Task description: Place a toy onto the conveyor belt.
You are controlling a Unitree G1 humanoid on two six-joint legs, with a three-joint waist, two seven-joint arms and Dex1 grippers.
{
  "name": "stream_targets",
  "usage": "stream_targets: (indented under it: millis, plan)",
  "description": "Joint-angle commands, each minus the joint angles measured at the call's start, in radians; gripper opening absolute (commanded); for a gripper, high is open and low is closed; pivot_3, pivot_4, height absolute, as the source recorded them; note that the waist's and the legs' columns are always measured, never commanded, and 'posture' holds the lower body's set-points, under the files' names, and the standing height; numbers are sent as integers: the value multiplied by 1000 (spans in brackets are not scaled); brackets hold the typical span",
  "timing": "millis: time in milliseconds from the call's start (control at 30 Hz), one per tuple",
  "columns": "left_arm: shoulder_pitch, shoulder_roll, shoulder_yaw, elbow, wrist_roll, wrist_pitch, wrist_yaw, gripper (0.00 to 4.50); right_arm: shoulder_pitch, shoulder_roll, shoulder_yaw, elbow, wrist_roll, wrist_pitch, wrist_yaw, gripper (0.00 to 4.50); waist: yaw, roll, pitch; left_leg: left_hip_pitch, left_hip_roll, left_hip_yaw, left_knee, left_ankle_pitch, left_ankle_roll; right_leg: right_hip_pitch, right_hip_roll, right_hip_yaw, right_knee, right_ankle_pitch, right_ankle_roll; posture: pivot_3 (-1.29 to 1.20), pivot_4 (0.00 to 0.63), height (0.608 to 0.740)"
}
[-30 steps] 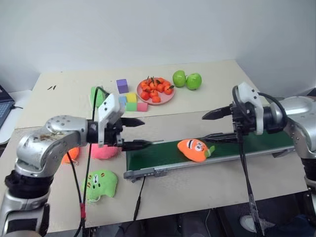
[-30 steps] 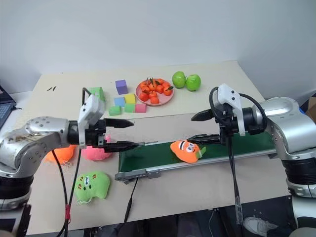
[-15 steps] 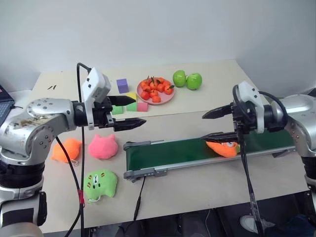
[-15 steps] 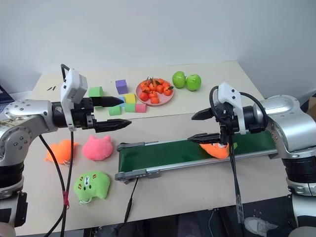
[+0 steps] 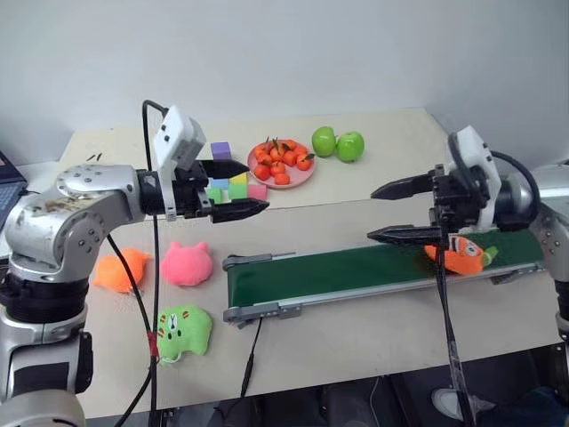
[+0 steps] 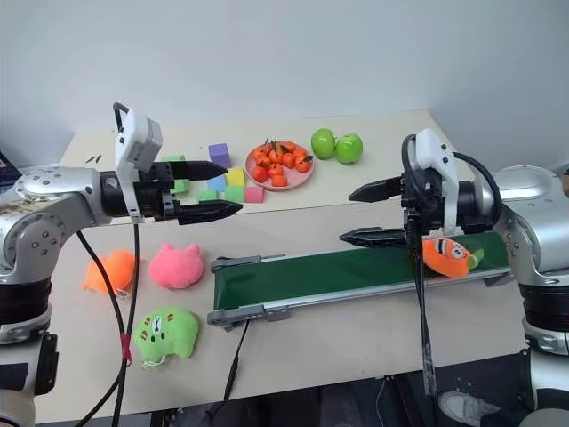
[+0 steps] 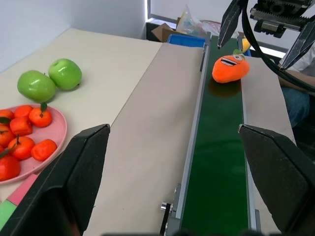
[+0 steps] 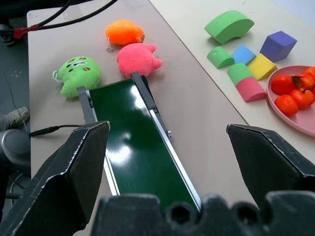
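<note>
Riding the conveyor belt [image 5: 356, 271], the toy [image 5: 460, 255] sat at its right end, under your R gripper [image 5: 388, 212].

Vs 1 s ago: toy had moved from mid-belt to the right end; your L gripper [image 5: 253, 187] had lifted off the belt's left end to above the colored blocks [image 5: 233, 184]; R gripper rose a bit. Both sets of jaws stood wide, holding nothing. Belt's left and middle were bare. Pink plush [image 5: 186, 264], plain orange plush [image 5: 121, 269], green plush [image 5: 183, 326] lay left of the belt, near the table's [image 5: 356, 338] front-left edge.
</note>
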Motion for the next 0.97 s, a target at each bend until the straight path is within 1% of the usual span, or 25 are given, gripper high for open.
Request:
stream_targets:
  millis: [33,333,567,967]
  plan:
    - [-29,18,17,-11,9,-22,-4,4474,-9,2,-41,-19,33,-6,-7,4500,-1,0,0,0,0,0,0,0,0,0,0,0,0,0,0,0,150,740]
    - [-11,37,7,-28,11,-21,-14,4474,-7,-6,-18,-2,15,-25,-2,4500,0,0,0,0,0,0,0,0,0,0,0,0,0,0,0,0,150,740]
    - [-12,31,1,-27,27,-39,-12,4474,-4,-6,-13,-14,15,-18,-9,4500,0,0,0,0,0,0,0,0,0,0,0,0,0,0,0,0,150,740]
    - [14,36,25,-54,8,-20,15,4474,-13,-9,1,-1,0,-26,0,4500,0,0,0,0,0,0,0,0,0,0,0,0,0,0,0,0,150,740]
